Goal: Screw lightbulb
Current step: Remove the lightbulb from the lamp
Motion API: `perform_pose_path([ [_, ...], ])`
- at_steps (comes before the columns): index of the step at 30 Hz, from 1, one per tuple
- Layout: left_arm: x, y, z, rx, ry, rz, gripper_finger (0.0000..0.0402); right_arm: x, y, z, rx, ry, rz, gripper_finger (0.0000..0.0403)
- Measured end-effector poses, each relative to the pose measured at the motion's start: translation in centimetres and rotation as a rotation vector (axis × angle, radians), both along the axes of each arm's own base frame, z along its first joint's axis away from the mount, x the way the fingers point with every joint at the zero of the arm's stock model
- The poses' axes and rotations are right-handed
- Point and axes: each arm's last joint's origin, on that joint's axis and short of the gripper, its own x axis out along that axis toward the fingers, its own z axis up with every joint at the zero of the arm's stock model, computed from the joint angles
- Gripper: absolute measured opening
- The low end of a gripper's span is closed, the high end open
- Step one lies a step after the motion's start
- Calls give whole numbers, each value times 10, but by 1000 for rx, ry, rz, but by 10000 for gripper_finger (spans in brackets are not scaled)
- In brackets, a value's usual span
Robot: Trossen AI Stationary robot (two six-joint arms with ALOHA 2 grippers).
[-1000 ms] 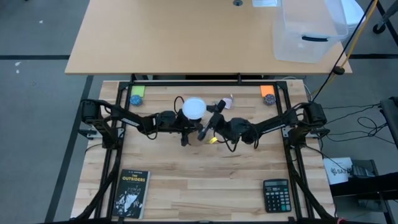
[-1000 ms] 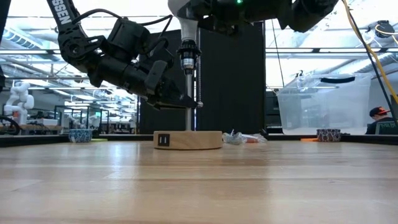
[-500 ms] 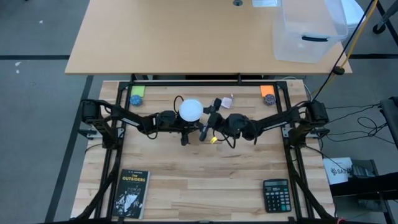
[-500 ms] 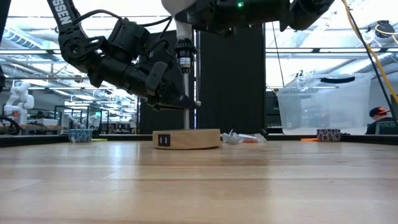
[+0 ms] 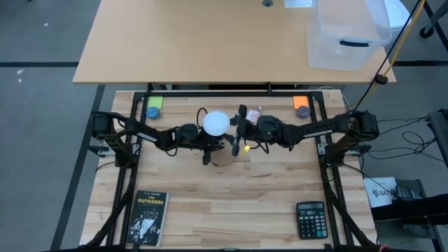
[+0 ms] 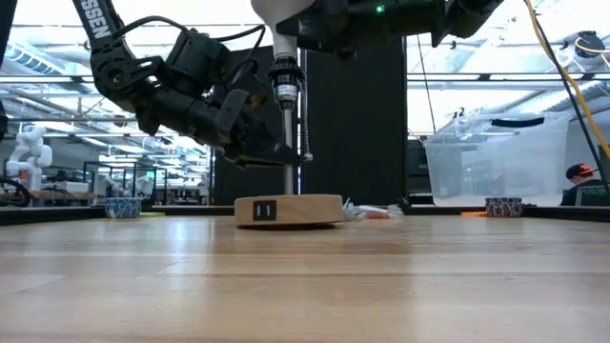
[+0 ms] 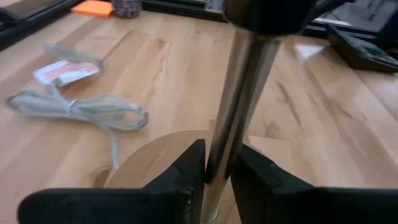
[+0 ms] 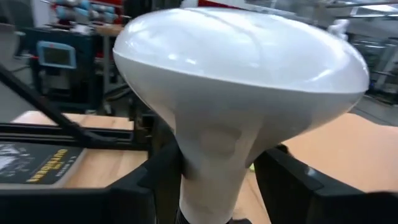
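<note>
The white lightbulb [image 5: 217,122] stands globe-up on top of the lamp stand; its neck fills the right wrist view [image 8: 214,155]. The stand is a round tan wooden base [image 6: 288,211] with a thin metal pole [image 6: 289,143] and a dark socket [image 6: 286,90]. My left gripper [image 5: 208,145] is shut on the pole, below the socket. My right gripper [image 5: 238,129] comes in from the table's right, level with the bulb, and is shut on its neck. My left gripper pinches the metal pole [image 7: 217,158] between its two fingers [image 7: 186,171], low down and just above the wooden base [image 7: 155,155]. The fingers come from the table's left and lie across the upright pole. The base rests on the table. My right gripper has the bulb's narrowing neck [image 8: 211,180] between its two fingers [image 8: 155,180], below the wide globe. The fingers come about level from the table's right. The bulb stands upright over the socket; its grey base is hidden below the picture's edge.
A coiled cable and a small packet [image 5: 253,112] lie just beyond the stand. A green pad [image 5: 155,105] and an orange pad [image 5: 302,105] sit at the far corners, a book [image 5: 147,217] near left, a calculator [image 5: 310,219] near right.
My right gripper has swung around the bulb toward the table's far edge, from slanting in from the near right to coming in from the right. The wooden base has turned a little on the table; the mark on its side has shifted.
</note>
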Motion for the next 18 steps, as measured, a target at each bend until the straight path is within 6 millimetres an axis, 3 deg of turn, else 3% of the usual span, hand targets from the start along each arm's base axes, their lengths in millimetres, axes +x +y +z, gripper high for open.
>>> perform_pose_path([
  [7, 0, -1, 0, 6, -1, -28, 71, -1, -12, -1, -11, 25, 101, 173],
  [13, -1, 4, -1, -33, 12, 72, 71, -2, -14, -1, -28, 34, 92, 172],
  [18, 2, 2, 7, -61, -89, 75, 72, -1, -14, 0, -38, 24, 88, 172],
])
